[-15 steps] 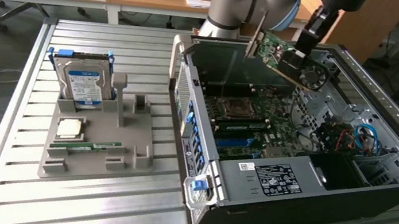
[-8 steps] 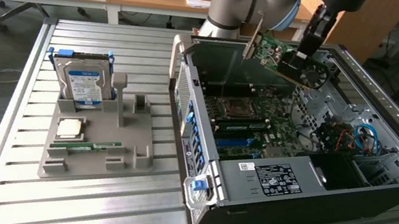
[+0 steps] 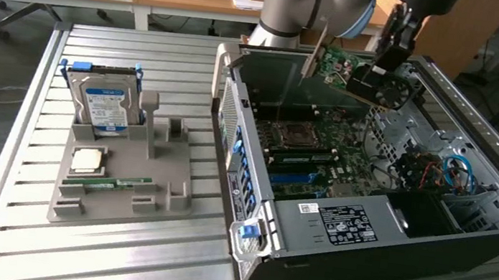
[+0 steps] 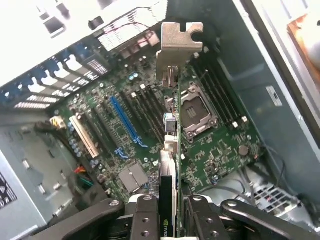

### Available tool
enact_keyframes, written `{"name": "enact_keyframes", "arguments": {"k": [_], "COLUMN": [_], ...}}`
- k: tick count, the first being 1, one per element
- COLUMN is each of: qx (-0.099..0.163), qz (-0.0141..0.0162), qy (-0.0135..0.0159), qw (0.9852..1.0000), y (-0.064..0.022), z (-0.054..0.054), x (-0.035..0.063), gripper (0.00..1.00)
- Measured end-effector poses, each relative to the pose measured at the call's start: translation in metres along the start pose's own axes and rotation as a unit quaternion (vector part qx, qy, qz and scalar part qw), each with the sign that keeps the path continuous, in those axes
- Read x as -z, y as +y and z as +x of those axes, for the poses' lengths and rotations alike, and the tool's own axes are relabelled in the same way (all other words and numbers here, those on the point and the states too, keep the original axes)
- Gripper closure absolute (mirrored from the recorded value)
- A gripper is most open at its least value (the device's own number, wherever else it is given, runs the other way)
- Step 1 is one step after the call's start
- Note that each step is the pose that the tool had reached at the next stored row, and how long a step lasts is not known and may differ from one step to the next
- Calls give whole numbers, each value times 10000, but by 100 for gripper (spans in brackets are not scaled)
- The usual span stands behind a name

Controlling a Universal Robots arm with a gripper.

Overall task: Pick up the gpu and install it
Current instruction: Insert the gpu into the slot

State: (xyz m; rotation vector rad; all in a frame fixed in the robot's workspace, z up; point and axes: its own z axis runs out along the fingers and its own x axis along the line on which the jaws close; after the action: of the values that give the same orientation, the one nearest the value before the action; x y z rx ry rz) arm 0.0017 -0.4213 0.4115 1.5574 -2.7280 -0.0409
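In the exterior view, the gripper (image 3: 387, 62) is grasping the gpu (image 3: 373, 84) and holding it tilted in the air over the rear part of the open computer case (image 3: 388, 263), which is lying on the slatted bench (image 3: 118, 257) beside a gray tray (image 3: 160, 193) carrying a hard drive (image 3: 104, 105). In the wrist view, the fingers (image 4: 146, 220) are pinching the gpu (image 4: 170, 145) edge-on, its silver bracket (image 4: 178, 42) hanging above the motherboard (image 4: 130, 115).
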Motion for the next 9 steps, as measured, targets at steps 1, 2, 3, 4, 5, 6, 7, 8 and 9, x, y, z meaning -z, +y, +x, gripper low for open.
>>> {"name": "enact_keyframes", "arguments": {"k": [1,2,3,4,5,6,7,8,9], "qx": [95,186,275,365,455,545,634,732,822], "qz": [0,-1,-1,-2,-2,-3,-3,-4,-5], "qy": [4,7,10,13,16,19,23,26,28], "qw": [10000,9998,9996,9993,9990,9985,9980,9973,9966], "y": [0,0,0,0,0,0,0,0,0], "z": [0,0,0,0,0,0,0,0,0], "x": [0,-1,-2,-3,-3,-4,-5,-6,-7], "gripper": [74,74,74,74,74,74,74,74,74]}}
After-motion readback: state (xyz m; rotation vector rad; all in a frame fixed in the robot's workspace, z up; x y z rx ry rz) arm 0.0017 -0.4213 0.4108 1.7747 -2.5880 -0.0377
